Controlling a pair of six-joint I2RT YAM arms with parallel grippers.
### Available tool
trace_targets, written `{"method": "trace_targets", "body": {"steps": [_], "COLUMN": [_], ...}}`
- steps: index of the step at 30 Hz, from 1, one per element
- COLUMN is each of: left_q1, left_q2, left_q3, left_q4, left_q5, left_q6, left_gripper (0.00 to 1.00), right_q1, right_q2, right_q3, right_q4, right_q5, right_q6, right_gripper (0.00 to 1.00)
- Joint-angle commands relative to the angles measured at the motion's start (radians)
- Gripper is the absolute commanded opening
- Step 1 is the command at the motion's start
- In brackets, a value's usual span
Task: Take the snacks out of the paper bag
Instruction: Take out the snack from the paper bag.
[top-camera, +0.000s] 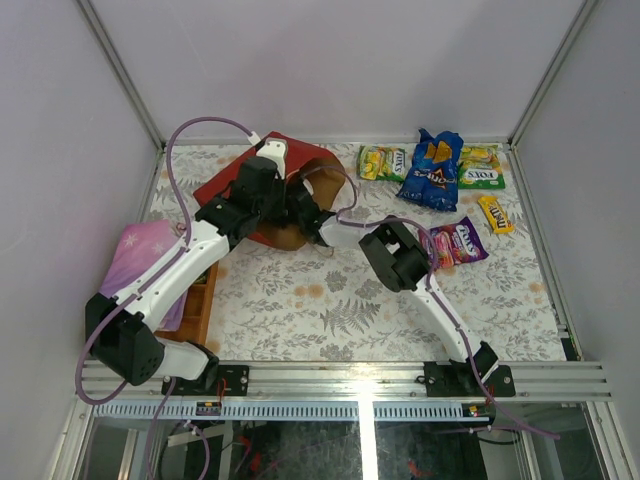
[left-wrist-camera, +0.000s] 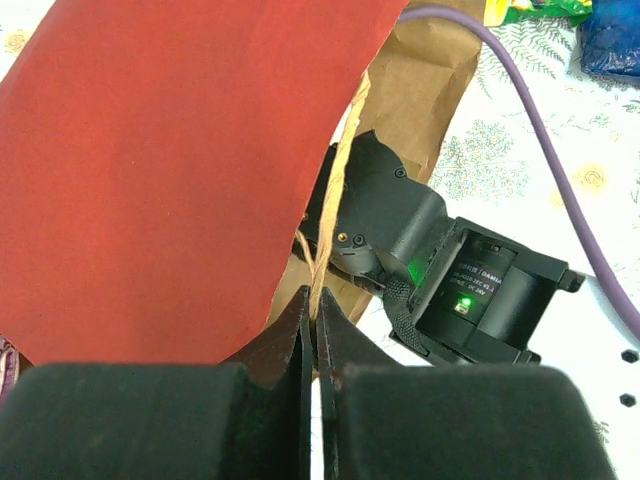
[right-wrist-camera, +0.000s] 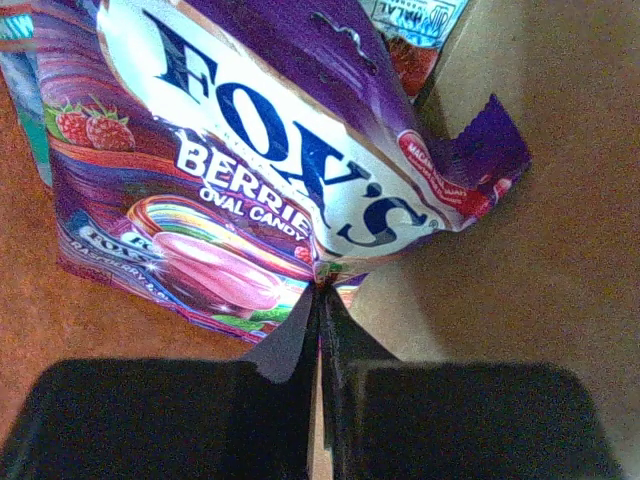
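Left gripper (left-wrist-camera: 312, 318), close under its wrist camera, has its jaws pressed together on the cord handle of the paper bag (left-wrist-camera: 170, 170). The bag lies on its side at the far left of the table (top-camera: 330, 300), mouth toward the right arm. Right gripper (right-wrist-camera: 320, 300) is inside the brown lining, its jaws pinching an edge of a purple Fox's Berries packet (right-wrist-camera: 250, 190). Far right on the table lie a blue chip bag (top-camera: 432, 172) flanked by green-yellow packets (top-camera: 384, 162), a purple-pink packet (top-camera: 461, 242) and a yellow bar (top-camera: 494, 213).
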Motion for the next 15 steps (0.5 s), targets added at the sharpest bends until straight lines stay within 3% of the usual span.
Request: {"method": "trace_targets", "body": {"steps": [1, 11, 15], "left_q1": [0.009, 0.018, 0.022], "left_q2": [-0.017, 0.0, 0.009], "left_q3": [-0.013, -0.015, -0.016], "left_q4": [0.031, 0.031, 0.031], "left_q5": [-0.009, -0.015, -0.028], "left_q6": [-0.007, -0.016, -0.016], "left_gripper": [0.0, 0.0, 0.0], "right_q1": [0.015, 0.014, 0.0], "right_q2": [-0.059, -0.441, -0.531], "right_q3": [-0.055, -0.511, -0.594], "right_q4": [0.077, 0.287, 0.369], "right_q5": [-0.055, -0.154, -0.183], "right_q6": [-0.065, -0.277, -0.355], "right_gripper": [0.0, 0.0, 0.0]}}
